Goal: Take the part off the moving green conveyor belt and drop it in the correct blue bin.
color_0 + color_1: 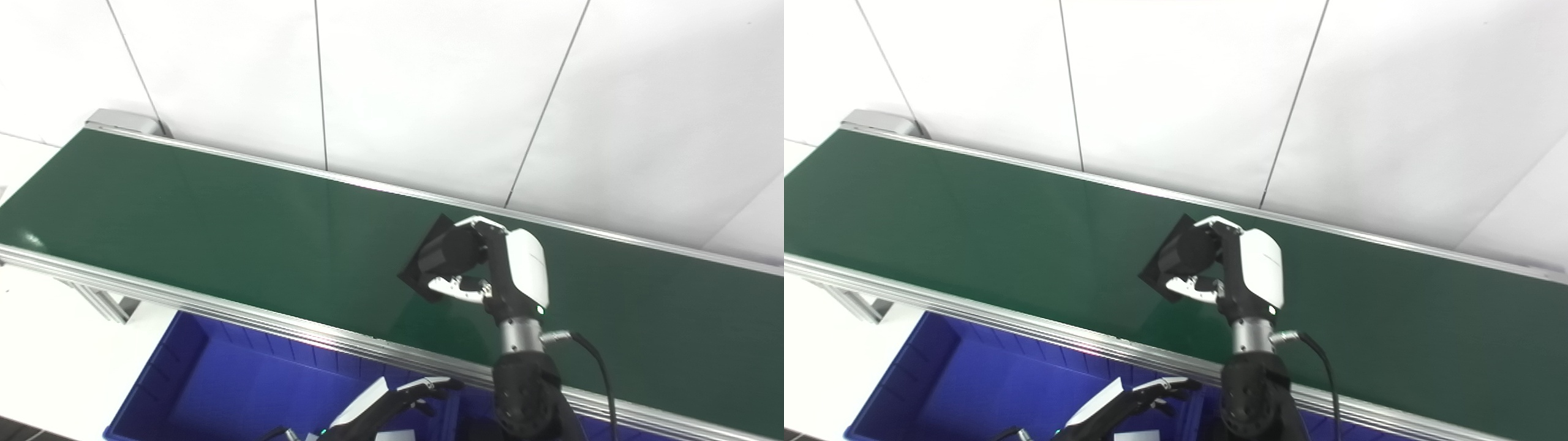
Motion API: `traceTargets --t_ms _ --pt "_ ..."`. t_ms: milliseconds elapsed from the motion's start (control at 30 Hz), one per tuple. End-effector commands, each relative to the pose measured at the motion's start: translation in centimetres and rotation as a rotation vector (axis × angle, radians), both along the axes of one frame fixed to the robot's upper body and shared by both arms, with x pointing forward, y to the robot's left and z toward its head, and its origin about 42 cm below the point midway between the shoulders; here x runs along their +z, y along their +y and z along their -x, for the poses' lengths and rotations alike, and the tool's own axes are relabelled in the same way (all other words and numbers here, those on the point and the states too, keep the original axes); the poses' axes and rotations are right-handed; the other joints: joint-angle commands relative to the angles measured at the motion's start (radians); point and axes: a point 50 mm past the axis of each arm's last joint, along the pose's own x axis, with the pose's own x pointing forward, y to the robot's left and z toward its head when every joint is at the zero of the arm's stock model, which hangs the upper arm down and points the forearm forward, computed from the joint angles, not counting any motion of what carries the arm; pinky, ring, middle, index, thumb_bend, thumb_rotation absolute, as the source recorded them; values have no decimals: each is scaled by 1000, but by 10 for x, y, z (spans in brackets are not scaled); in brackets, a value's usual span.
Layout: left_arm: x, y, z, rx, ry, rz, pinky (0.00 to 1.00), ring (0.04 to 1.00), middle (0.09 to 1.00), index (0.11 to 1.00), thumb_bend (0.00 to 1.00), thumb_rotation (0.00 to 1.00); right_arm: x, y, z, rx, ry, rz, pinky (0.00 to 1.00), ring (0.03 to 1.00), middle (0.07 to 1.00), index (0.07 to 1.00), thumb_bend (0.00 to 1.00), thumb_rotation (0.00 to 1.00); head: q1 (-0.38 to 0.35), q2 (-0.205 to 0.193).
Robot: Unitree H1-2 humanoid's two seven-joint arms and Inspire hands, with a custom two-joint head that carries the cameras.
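A black part (436,256), a flat square plate with a round body on it, is held above the green conveyor belt (214,214) near its middle. My right hand (497,269) reaches over the belt from the near side, with fingers curled over the top of the part and the thumb under its near side, so it is shut on the part. The part no longer touches the belt. My left hand (395,405) is low at the bottom edge, open and empty, above the blue bin (226,380).
The belt has silver rails along the near edge (245,309) and the far edge, with a white panelled wall behind. The blue bin sits below the near rail, and a divider wall (1195,409) shows to the right of my left hand. A cable (597,367) hangs from my right wrist.
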Motion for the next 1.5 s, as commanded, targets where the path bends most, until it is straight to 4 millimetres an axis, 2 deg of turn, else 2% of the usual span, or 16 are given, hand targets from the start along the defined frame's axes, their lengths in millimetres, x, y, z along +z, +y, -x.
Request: traceTargets --t_ms 0,300,400,533,633,867,1033,1200,1367,1467 --pt "13 2 -3 7 -42 18 819 897 926 874 806 138 21 -6 4 2 -64 -40 444 532 509 484 516 0 -14 17" --pt "24 10 -9 57 -41 28 766 857 913 872 785 141 30 -55 53 -60 -41 -67 446 542 518 479 516 0 -47 76" --pt "25 13 -11 75 -31 41 813 882 918 871 784 131 25 -73 70 -80 -24 -65 454 548 519 478 515 0 -53 94" --pt "28 16 -13 90 -30 43 801 880 915 874 786 128 20 -91 89 -103 -9 -57 432 513 501 488 517 0 -53 110" --pt "31 21 -14 96 -24 40 797 881 919 872 792 146 13 -101 103 -112 20 -58 496 570 509 482 517 0 -54 117" --pt "39 37 -19 70 5 -4 797 880 918 879 789 133 -11 -115 131 -91 70 -51 480 551 509 481 517 0 -68 138" --pt "43 55 -26 20 20 -51 730 841 902 895 800 138 -23 -118 147 -62 118 -38 489 563 509 481 517 0 -88 147" --pt "45 74 -36 -59 44 -91 732 861 912 908 818 131 -27 -123 159 -56 123 -30 499 568 518 476 517 0 -105 153" --pt "43 87 -40 -130 42 -110 720 835 890 916 840 128 -29 -129 169 -65 147 -31 493 575 532 470 515 0 -116 159" --pt "43 91 -39 -135 48 -123 732 840 887 905 856 168 -29 -133 176 -74 157 -10 464 556 530 470 515 0 -122 163"
